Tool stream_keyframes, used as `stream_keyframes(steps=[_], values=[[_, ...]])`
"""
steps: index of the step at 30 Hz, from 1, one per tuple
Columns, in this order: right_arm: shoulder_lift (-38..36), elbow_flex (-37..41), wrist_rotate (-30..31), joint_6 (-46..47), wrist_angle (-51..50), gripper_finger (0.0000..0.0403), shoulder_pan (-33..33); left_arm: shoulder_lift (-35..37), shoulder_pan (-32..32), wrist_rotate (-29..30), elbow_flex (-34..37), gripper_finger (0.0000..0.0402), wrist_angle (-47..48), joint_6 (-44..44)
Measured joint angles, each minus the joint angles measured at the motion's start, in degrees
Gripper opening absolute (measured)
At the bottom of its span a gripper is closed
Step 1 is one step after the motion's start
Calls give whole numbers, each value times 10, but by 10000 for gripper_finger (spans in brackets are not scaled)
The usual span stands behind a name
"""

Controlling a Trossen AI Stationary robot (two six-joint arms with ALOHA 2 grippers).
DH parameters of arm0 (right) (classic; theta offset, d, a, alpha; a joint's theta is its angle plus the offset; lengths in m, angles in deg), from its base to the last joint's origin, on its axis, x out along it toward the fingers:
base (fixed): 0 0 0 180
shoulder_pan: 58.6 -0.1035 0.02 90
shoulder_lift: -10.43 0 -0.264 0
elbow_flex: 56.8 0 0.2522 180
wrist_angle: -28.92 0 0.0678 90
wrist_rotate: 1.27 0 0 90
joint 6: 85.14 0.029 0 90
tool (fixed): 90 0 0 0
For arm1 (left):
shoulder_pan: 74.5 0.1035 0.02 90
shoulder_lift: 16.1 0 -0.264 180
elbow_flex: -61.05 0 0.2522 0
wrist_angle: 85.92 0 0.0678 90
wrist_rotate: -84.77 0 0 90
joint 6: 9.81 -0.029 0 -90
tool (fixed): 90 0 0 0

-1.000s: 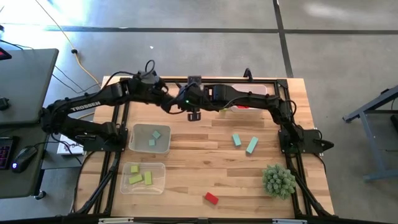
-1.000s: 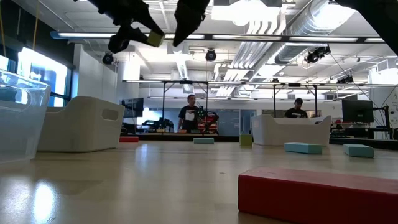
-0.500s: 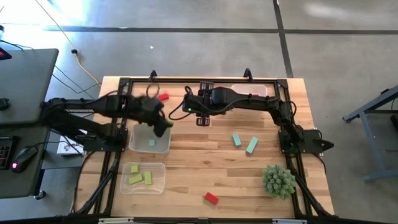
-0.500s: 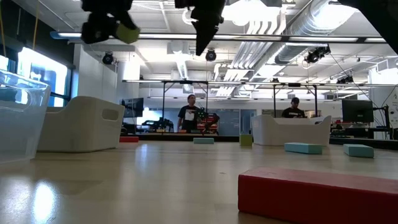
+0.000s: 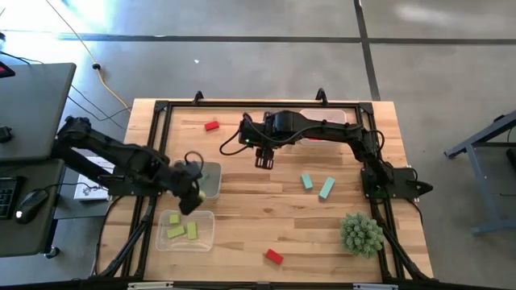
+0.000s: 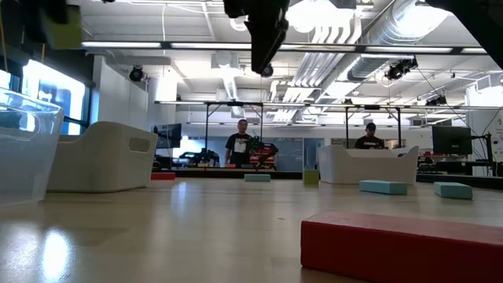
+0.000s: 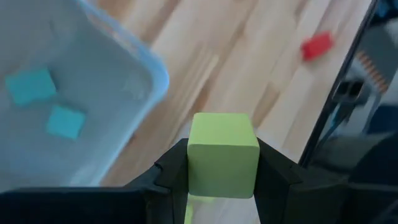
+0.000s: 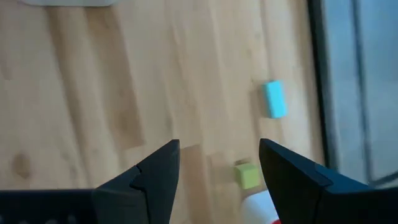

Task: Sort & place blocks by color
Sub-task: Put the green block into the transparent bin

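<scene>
My left gripper (image 5: pixel 192 195) is shut on a yellow-green cube (image 7: pixel 222 152). It hangs above the table between the teal tray (image 5: pixel 211 187) and the yellow-green tray (image 5: pixel 205 235); the low view shows it high up (image 6: pixel 63 23). The teal tray (image 7: pixel 124 68) holds two teal blocks (image 7: pixel 34 87). Several yellow-green blocks (image 5: pixel 184 229) lie in the near tray. My right gripper (image 5: pixel 264 158) is open above the table's middle, with nothing between its fingers (image 8: pixel 217 168). Two teal blocks (image 5: pixel 316 184) and two red blocks (image 5: pixel 211 126) (image 5: pixel 274 256) lie on the wood. My left gripper pinches the yellow-green cube between its two fingers (image 7: pixel 171 171), one on each of two opposite side faces (image 7: pixel 194 163). The fingers come at it from above, pointing down. The cube is lifted clear of the table and sits square in the hold.
A clear tray (image 5: pixel 322 119) stands at the far right, partly under the right arm. The spiky green plant ball (image 5: pixel 361 234) sits near the right near corner. A yellow-green cube (image 8: pixel 247 175) and a teal block (image 8: pixel 273 98) lie on the wood under my right gripper. People stand beyond the table (image 6: pixel 240 145).
My left gripper, shut on the yellow-green cube, has drawn away from the right gripper at the table's far middle. It has swung toward the near-left, passing over the teal tray. My right gripper has shifted slightly to the right and nearer.
</scene>
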Motion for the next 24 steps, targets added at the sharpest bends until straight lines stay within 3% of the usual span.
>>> stream_keyframes(steps=[12, 24], values=[[0, 0, -20, 12, -19, 209, -2, -80, -154, -12, 34, 121, -7, 93], [0, 0, -20, 12, -21, 209, -1, -186, -196, -32, 34, 127, -50, 115]])
